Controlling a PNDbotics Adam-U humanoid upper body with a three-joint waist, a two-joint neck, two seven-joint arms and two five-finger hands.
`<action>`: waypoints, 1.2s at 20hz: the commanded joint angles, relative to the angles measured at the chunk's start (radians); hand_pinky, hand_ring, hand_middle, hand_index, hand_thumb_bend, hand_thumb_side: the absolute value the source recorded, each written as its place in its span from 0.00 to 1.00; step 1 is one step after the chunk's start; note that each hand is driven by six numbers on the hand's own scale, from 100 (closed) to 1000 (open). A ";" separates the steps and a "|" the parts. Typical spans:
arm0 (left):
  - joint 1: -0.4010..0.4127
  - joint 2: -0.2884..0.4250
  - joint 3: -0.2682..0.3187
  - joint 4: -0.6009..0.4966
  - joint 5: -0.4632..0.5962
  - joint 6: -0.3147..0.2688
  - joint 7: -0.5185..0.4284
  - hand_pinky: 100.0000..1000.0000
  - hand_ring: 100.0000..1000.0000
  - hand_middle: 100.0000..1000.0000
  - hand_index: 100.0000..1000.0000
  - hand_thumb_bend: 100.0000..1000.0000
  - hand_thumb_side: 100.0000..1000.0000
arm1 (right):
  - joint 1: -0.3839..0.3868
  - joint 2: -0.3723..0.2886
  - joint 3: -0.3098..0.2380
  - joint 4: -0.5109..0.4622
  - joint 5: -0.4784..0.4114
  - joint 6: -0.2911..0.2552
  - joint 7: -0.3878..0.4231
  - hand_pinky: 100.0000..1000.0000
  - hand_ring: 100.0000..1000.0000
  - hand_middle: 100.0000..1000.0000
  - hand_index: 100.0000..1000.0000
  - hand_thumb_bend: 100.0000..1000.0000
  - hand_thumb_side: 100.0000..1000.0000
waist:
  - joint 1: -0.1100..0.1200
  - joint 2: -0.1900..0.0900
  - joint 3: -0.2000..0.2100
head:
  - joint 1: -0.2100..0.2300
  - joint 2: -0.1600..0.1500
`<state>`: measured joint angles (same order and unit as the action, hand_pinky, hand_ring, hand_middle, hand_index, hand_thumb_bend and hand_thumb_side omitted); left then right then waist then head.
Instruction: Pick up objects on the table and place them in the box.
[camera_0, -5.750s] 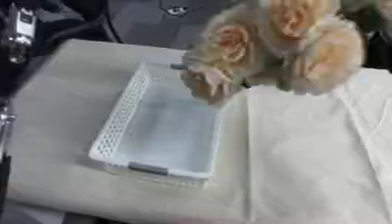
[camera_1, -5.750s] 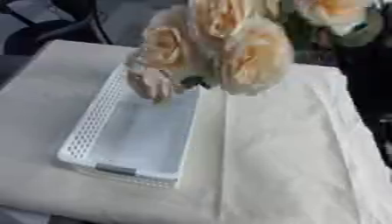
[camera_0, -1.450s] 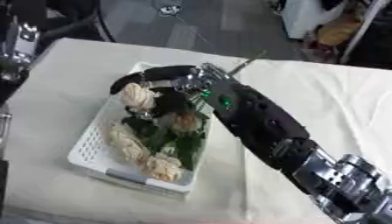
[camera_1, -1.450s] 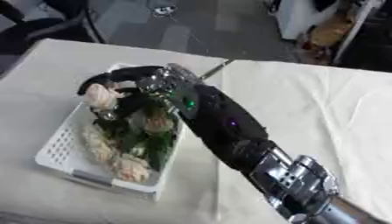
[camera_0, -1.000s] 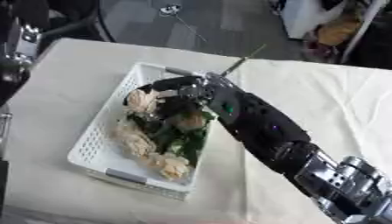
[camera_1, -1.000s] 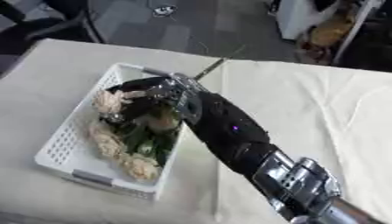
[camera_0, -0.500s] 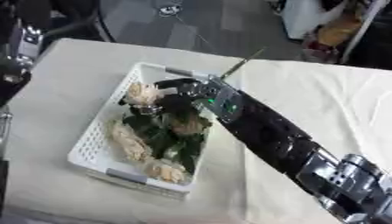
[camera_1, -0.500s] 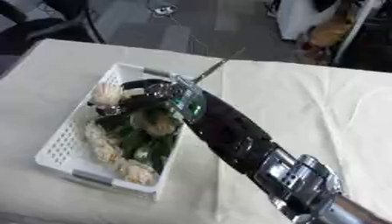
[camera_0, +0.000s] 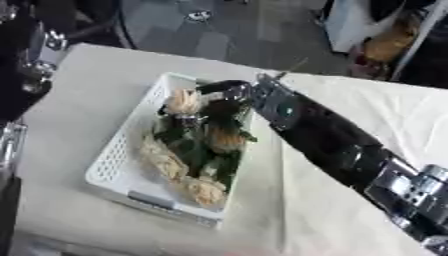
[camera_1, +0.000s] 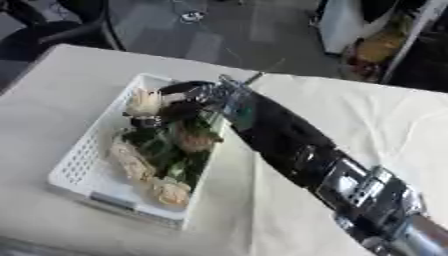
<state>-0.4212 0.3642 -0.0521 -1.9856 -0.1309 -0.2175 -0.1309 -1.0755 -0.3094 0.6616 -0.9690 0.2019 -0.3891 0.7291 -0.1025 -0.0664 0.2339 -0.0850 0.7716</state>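
Flowers lengthwise in box.

Both eye views look down from the robot's head, from close above, facing away from its body. They share almost everything: the right hand, its fingers over the white basket, floor beyond.

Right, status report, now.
Right robot hand over the box, fingers among the flowers. Flowers lying in box. Left robot hand partly in view. Nothing blocking.
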 joint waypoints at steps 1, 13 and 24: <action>-0.005 0.021 0.021 -0.014 -0.009 -0.001 0.017 0.53 0.63 0.58 0.75 0.00 0.72 | -0.019 -0.142 0.046 -0.135 -0.056 -0.196 0.178 1.00 1.00 1.00 1.00 0.16 1.00 | 0.004 -0.015 -0.004 | 0.038 -0.002; 0.005 0.029 0.027 -0.014 -0.026 0.008 0.028 0.53 0.63 0.58 0.75 0.00 0.72 | -0.007 -0.278 0.045 -0.368 -0.216 -0.008 0.178 1.00 1.00 1.00 1.00 0.09 1.00 | 0.001 -0.022 -0.012 | 0.075 -0.002; 0.006 0.029 0.027 -0.014 -0.027 0.008 0.023 0.53 0.63 0.58 0.75 0.00 0.72 | -0.033 -0.268 -0.004 -0.401 -0.251 0.041 0.178 1.00 1.00 1.00 1.00 0.00 1.00 | 0.002 -0.024 -0.017 | 0.080 -0.002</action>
<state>-0.4054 0.3763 -0.0332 -1.9856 -0.1547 -0.2095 -0.1073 -1.0804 -0.5580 0.6827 -1.3567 -0.0397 -0.2818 0.8364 -0.1096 -0.0796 0.2192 -0.0094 0.7716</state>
